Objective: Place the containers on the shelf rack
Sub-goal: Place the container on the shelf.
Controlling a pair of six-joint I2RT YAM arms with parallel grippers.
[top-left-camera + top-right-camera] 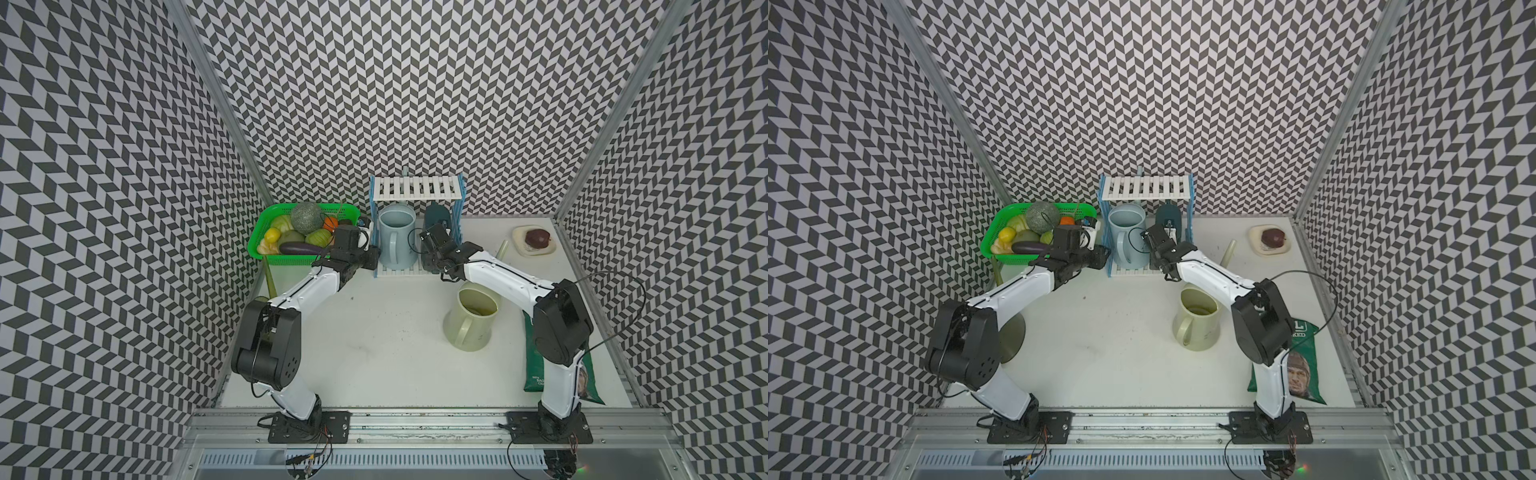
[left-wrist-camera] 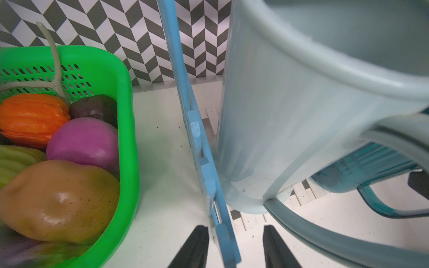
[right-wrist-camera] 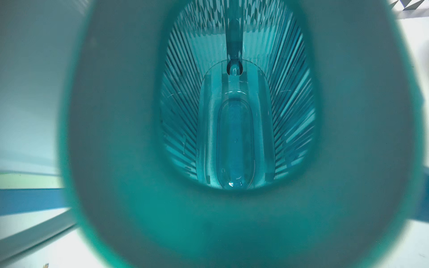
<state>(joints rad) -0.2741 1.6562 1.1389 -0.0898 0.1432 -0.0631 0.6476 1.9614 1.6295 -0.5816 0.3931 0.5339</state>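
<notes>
The light blue jug (image 1: pixel 397 241) and dark teal jug (image 1: pixel 437 215) stand on the shelf rack's (image 1: pixel 417 189) lower shelf, the cream jug (image 1: pixel 471 320) on the bench (image 1: pixel 374 353). The left end effector (image 2: pixel 235 228), narrowly parted, straddles the rack's side panel (image 2: pixel 180 76). Whether the right end effector (image 1: pixel 428 244) grips anything cannot be told.

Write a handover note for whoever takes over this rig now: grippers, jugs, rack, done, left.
Left gripper: open, jaws either side of the shelf rack's blue side panel.
Right gripper: at the dark teal jug; whether it grips anything cannot be told.
Lower shelf: light blue jug stands; dark teal jug beside it.
Table: cream jug; olive-green jug behind left arm.
Done: light blue. Left: settle teal, shelve cream and olive.
</notes>
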